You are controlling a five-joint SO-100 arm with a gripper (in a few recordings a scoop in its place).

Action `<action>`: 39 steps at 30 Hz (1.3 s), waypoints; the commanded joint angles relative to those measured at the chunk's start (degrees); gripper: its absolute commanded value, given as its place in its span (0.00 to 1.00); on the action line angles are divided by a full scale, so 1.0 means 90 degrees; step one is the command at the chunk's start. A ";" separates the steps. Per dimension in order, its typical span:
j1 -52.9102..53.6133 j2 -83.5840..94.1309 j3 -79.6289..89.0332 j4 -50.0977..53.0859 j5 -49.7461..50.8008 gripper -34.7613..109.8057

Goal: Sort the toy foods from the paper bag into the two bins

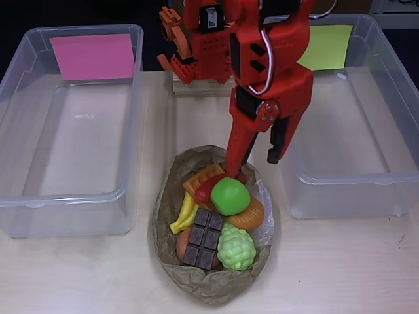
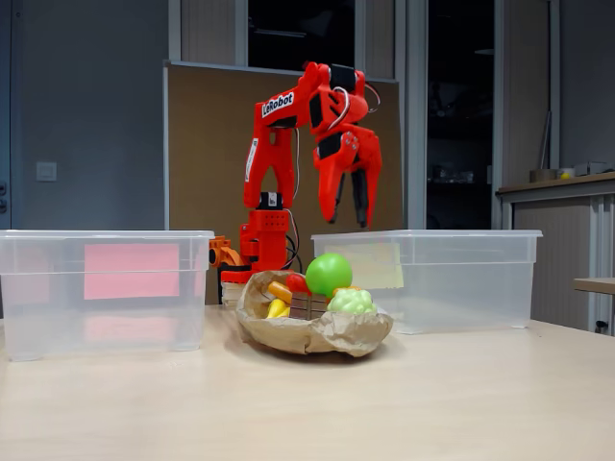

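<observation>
The crumpled brown paper bag (image 1: 196, 278) (image 2: 317, 336) lies on the table between the two bins. It holds the toy foods: a green apple (image 1: 230, 195) (image 2: 329, 274) on top, pale green grapes (image 1: 236, 247) (image 2: 352, 302), a brown chocolate bar (image 1: 203, 239), yellow bananas (image 1: 185, 214), an orange waffle (image 1: 203, 180), a red chili (image 1: 204, 190) and a croissant (image 1: 247, 214). My red gripper (image 1: 254, 163) (image 2: 348, 219) hangs open above the bag's far end, clear of the apple, with nothing between its fingers. Both clear bins look empty.
The bin with the pink sheet (image 1: 19, 203) (image 2: 38, 288) stands at the left, the bin with the yellow-green sheet (image 1: 393, 176) (image 2: 480, 279) at the right. The arm's base (image 1: 196, 85) sits on a wooden block behind the bag. Bare table lies in front.
</observation>
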 commanded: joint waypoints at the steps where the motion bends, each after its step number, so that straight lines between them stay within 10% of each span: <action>1: -0.0156 -0.0107 -0.0273 -0.0303 -0.0293 0.46; 39: 0.0518 -0.0410 0.0986 -0.0801 -0.1289 0.53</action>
